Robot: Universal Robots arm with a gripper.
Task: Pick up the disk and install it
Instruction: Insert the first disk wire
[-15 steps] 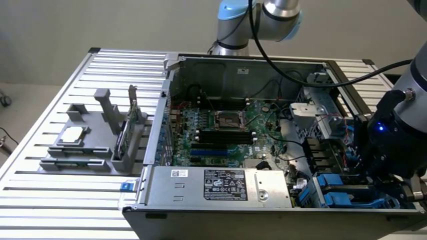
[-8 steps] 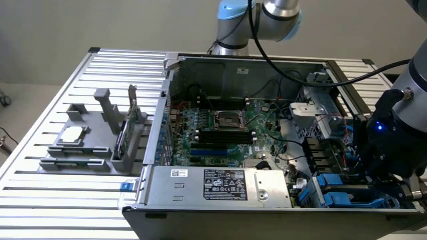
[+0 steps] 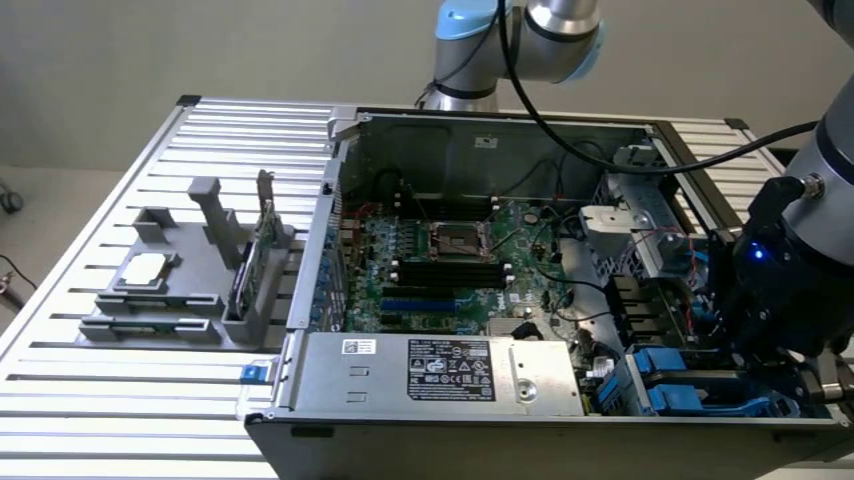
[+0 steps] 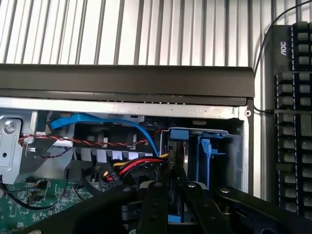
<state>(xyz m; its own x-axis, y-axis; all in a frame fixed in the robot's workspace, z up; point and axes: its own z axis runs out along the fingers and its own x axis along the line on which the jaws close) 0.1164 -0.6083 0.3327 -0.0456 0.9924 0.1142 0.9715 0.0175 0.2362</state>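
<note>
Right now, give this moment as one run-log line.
tool: shut on disk | disk: on edge in drive bay | location: computer case, exterior view's right

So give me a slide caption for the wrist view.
Gripper closed on the blue-framed disk, standing on edge in the drive bay of the open computer case.

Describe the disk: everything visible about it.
The disk stands on edge in the drive bay at the case's corner, seen edge-on: a dark, thin body edged by a blue plastic carrier frame. The gripper has a finger on each side of it. A blue cable and red-yellow wires run up to it.
</note>
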